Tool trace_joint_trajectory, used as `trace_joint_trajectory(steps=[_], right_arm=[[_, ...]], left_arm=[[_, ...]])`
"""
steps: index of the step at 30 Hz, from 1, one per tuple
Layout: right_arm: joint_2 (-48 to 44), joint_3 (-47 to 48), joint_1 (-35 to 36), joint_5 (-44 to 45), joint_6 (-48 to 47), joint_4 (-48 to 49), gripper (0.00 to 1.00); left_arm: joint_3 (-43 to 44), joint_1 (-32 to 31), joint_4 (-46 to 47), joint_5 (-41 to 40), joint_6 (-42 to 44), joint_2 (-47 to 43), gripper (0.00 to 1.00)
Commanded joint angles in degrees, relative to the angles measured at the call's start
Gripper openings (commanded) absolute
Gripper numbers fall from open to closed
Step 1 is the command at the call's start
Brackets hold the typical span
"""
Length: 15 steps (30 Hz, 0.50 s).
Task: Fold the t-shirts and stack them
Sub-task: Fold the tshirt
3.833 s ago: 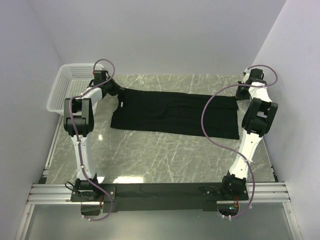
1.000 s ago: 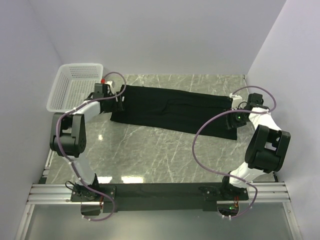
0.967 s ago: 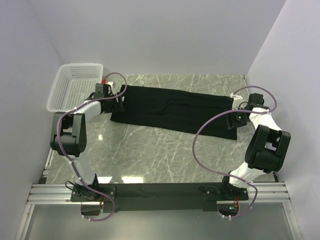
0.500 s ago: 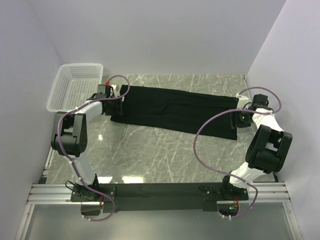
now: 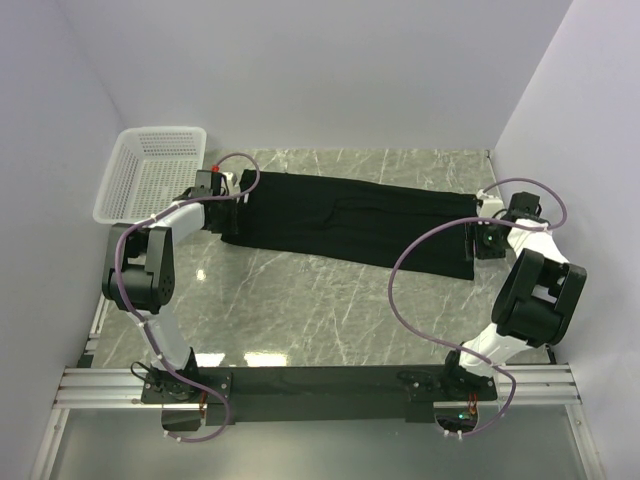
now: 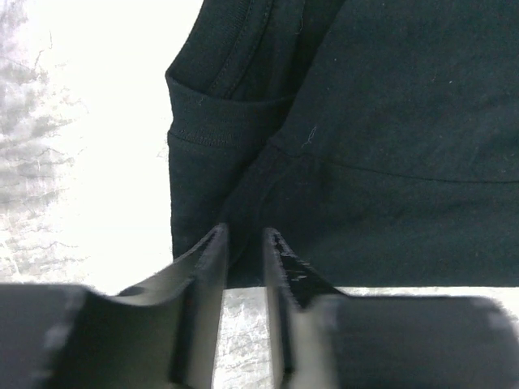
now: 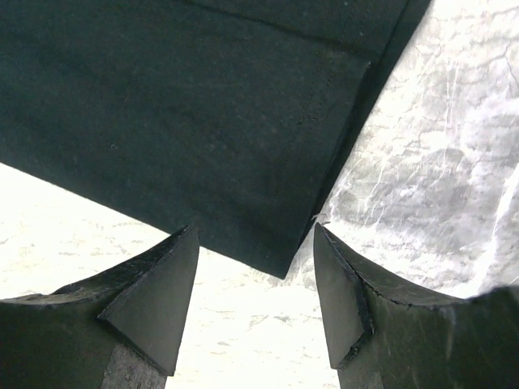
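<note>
Our left gripper has its two fingers pulled almost together, with just a thin slit between them. The tips sit over the lower edge of the black t-shirt, right next to a stitched fold in the cloth. Honestly, we can't tell whether any cloth is actually pinched in there. In the top view that gripper is at the left end of the shirt, with the forearm lying low over the table.

Our right gripper is spread wide. A corner of the t-shirt pokes down into the gap between its fingers, with pale marble showing on both sides. From above, that gripper is at the right end of the shirt, near the right wall.

The t-shirt lies flat as one long dark strip across the far half of the marble table. It slants a bit from upper left down to middle right.

A white mesh basket sits in the upper left corner of the frame, near the left arm and apart from the shirt.
</note>
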Motion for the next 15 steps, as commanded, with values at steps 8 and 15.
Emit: trace_joint_trajectory(steps=[8,15], right_arm=[[3.3,0.3,-0.9,6.2,5.6,2.2,0.64],[4.9,-0.4,-0.9,9.2,7.8,2.8,0.61]], left_arm=[[1.2,-0.1,0.1,1.8,1.2,-1.1,0.02],[1.3,0.0,0.0,2.9,1.1,-1.8,0.01]])
